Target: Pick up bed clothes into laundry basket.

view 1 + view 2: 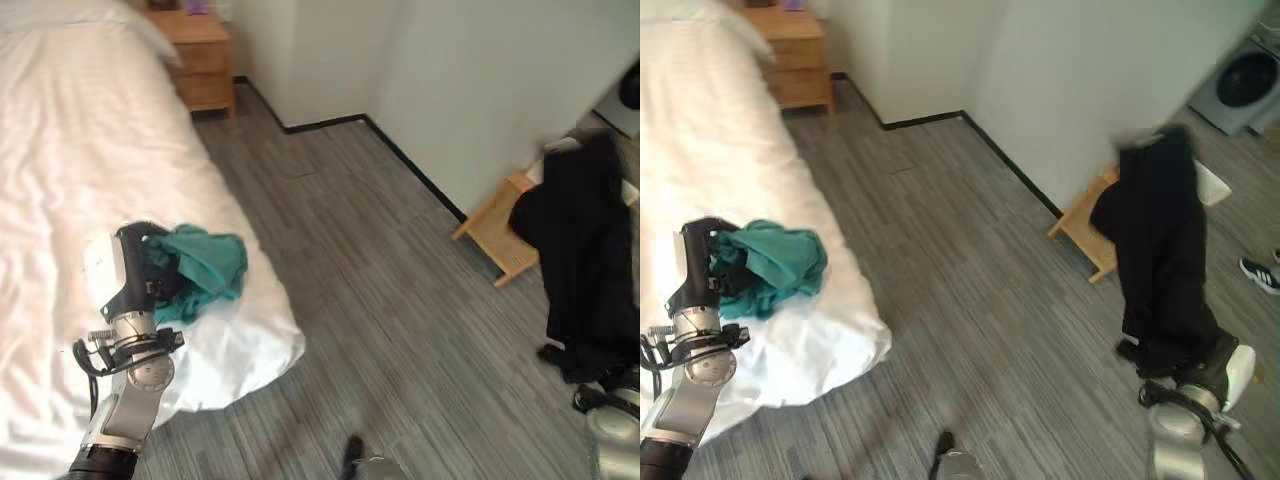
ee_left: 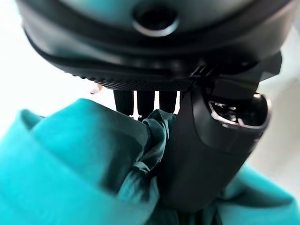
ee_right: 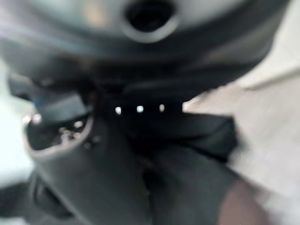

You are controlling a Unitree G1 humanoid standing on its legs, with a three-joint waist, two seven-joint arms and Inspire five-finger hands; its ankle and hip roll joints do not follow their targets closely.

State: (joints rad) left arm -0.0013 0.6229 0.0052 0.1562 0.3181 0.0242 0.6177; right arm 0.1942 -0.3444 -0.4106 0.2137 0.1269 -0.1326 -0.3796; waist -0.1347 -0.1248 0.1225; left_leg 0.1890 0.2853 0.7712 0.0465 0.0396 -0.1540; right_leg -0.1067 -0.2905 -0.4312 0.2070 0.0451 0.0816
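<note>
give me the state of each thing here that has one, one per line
Left hand: shut on the crumpled teal garment, at the bed's edge.
Crumpled teal garment: bunched, held above the bed, pinched by the left hand.
Right hand: shut on the black garment, raised over the floor.
Black garment: swung out in the air, off the floor.
White bed cover: spread, lightly creased.
Wooden nightstand: drawers shut.
Low wooden stool: upright by the wall.

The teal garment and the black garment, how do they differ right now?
The teal garment is bunched above the white bed, gripped by the left hand; the black garment is swung out in the air above the floor, held by the right hand. The black one looks longer. Both are held clothes.
</note>
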